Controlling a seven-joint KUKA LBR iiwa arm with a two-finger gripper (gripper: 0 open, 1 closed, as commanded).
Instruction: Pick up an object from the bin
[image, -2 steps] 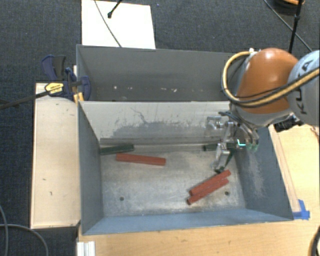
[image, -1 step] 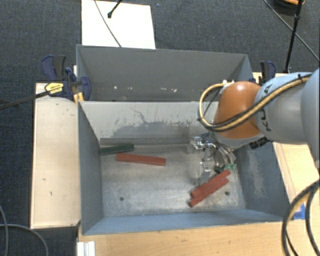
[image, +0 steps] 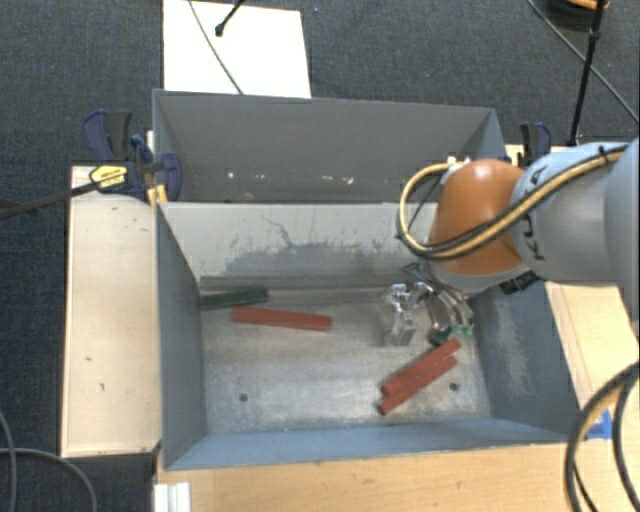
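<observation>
gripper (image: 420, 312): low in the right half of the grey metal bin (image: 330, 140), toward the back of the floor. its two metal fingers (image: 401, 308) stand apart w/ bare floor showing btwn them; nothing held. small green bit by the finger on the view's right, too small to identify.

nearest items: two long red rectangular blocks side by side, lying flat & slanted on the floor, right-front part of the bin. their upper ends are just beside that same finger; contact cannot be confirmed.

above the gripper: rounded orange cover (image: 478, 215) on the wrist, w/ yellow & black cables (image: 408, 205) looped round it. grey arm (image: 590, 215) comes in from the view's right.

further out: thin red flat stick (image: 282, 319), centre-left of the floor, nearly level. dark green flat stick (image: 233, 297) just behind it to the left, at the foot of the back wall. the two are near but apart, both well apart from the gripper.
</observation>
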